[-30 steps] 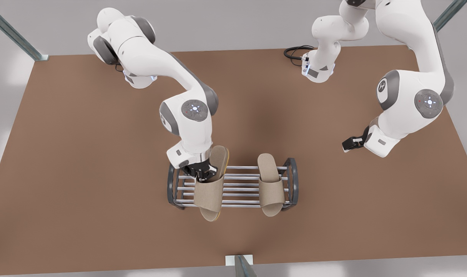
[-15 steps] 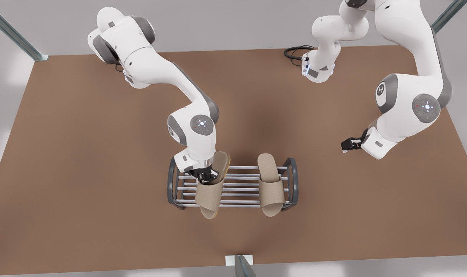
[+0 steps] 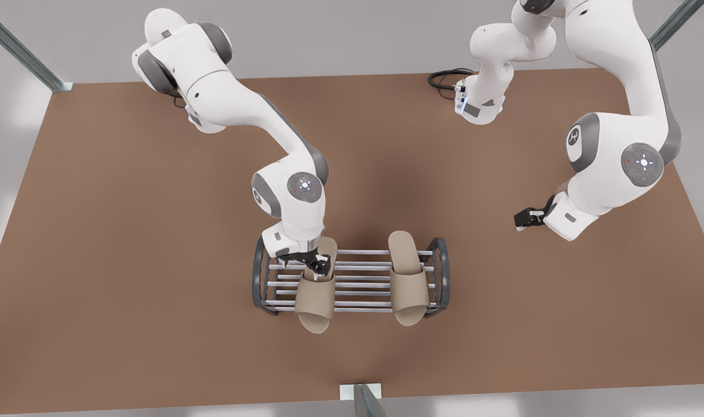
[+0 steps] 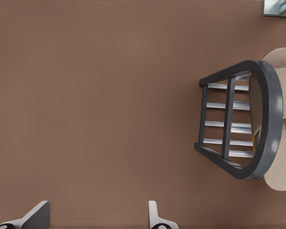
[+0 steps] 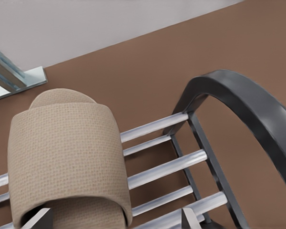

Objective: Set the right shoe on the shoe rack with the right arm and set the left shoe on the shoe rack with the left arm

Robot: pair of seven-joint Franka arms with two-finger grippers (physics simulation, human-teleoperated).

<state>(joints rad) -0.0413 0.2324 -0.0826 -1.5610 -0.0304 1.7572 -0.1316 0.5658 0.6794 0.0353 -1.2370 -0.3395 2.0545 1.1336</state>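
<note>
Beige right shoe (image 3: 315, 295) on shoe rack (image 3: 438, 272), heel half hidden under right fingers (image 5: 40, 220), released; left fingers (image 4: 35, 214) spread, empty, well aside.

The scene is seen from high above in the front view — arm bases at the far edge. The table (image 4: 95, 95) is looked down on from well up in the left wrist view; the shoe rack (image 5: 238, 109) — shared by all views — is seen close in the right wrist view.

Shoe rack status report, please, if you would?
Right gripper open above one slipper on shoe rack. Left gripper open, waiting. Other slipper racked. Nothing blocking.
</note>
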